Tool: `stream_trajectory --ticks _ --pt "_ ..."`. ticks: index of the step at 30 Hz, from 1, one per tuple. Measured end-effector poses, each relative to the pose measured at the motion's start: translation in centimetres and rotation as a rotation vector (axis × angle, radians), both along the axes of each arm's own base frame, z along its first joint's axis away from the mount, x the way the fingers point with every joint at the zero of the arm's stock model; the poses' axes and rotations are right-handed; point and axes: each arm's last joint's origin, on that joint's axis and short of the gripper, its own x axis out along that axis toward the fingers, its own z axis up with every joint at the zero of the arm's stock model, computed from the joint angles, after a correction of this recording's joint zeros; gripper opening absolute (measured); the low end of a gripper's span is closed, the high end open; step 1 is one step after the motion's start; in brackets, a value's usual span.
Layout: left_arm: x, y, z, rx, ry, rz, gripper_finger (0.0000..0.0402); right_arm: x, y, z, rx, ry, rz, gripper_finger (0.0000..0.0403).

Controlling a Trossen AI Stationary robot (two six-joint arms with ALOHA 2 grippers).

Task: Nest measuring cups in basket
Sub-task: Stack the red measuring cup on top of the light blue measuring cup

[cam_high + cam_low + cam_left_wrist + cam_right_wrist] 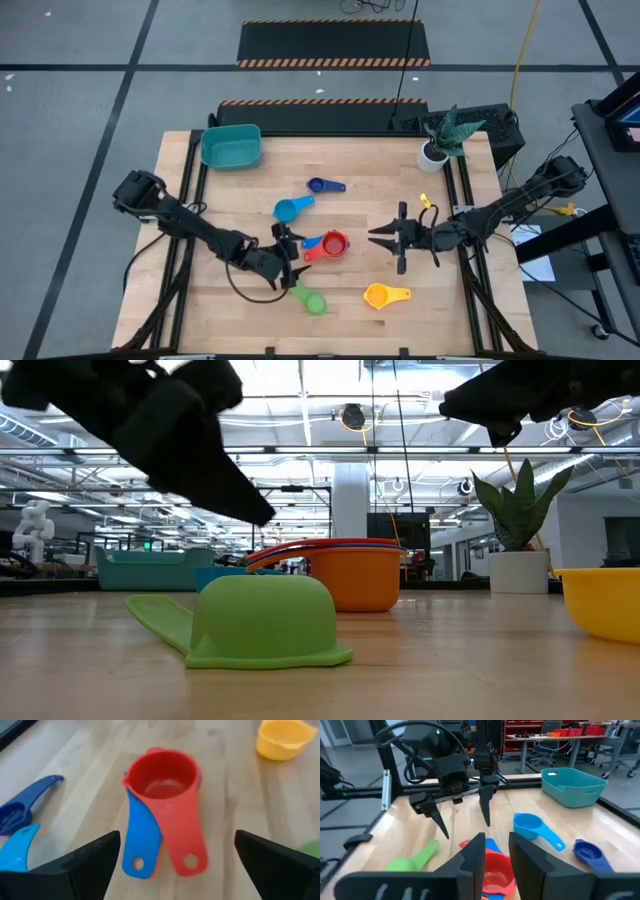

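Fingers spread wide on the left gripper (287,262), at 9 o'clock of the stacked red plastic measuring cup (334,244); right gripper (385,237) parted at 3 o'clock. Teal rectangular plastic basket (231,146) sits at 11 o'clock on the pale wooden tabletop (350,215). Grey floor, hazard-striped mats (334,44) beyond; no readable writing.

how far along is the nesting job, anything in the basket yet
Partly stacked: the red cup sits nested on a blue cup. The basket looks empty. The left gripper is open beside that stack; the right gripper is open on its other side, holding nothing. The light blue cup, dark blue cup, green cup and yellow cup lie loose.
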Motion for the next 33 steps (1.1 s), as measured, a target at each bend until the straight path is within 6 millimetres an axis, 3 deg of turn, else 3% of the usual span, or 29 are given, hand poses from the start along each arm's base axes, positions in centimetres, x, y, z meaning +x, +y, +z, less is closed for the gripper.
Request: stream_trajectory --ticks 13,26,33 --pt "1.7 2.5 -1.5 -0.045 0.016 0.037 0.0392 0.2 -0.8 -0.5 -0.094 0.057 -0.025 0.0078" --pt "2.1 3.7 -3.3 -0.077 0.112 -0.006 0.0392 0.2 -1.0 -0.4 -0.084 0.049 -0.036 0.0078" --pt "2.2 3.8 -3.2 -0.080 0.102 -0.002 0.0388 0.2 -1.0 -0.3 -0.079 0.044 -0.037 0.0078"
